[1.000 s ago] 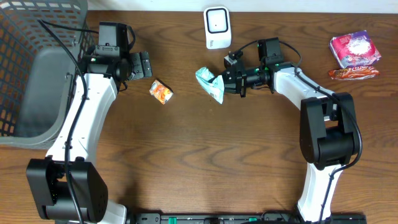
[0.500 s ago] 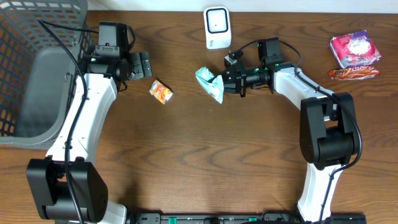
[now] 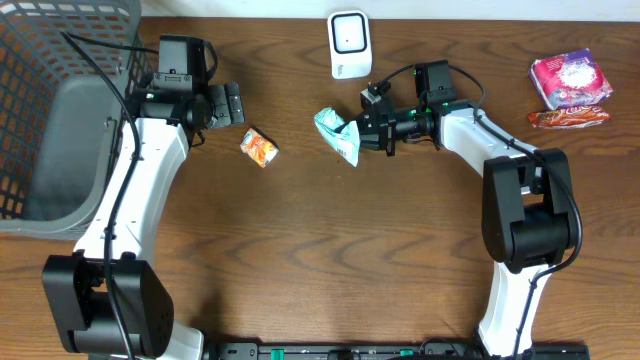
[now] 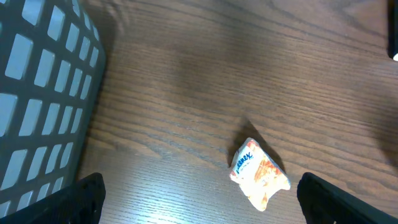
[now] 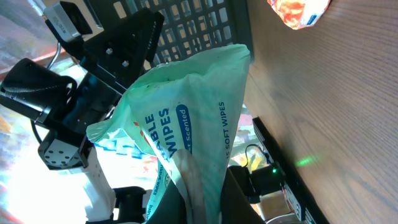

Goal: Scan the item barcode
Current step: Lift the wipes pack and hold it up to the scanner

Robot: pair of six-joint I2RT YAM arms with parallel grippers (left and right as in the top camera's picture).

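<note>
Right gripper (image 3: 367, 131): closed on one end of the wipes (image 3: 338, 136), so the rest of the pack juts out ahead of the fingertips. Judged reason: an end pinch leaves the printed faces bare for reading. Barcode not made out in any view.

Wipes sit short of the scanner (image 3: 349, 44), which stands on the counter (image 3: 330, 250) off to one side of the gripper, near but apart. Not yet presented, by my read.

Left gripper (image 3: 232, 103): jaws wide apart, empty. A snack (image 4: 258, 174) lies on the counter ahead of it, untouched.

Room: bare counter between right gripper and scanner, with nothing to dodge. The snack lies beyond the free end of the wipes, apart. The basket (image 3: 40, 60) wall is close beside the left gripper and limits travel that way.
</note>
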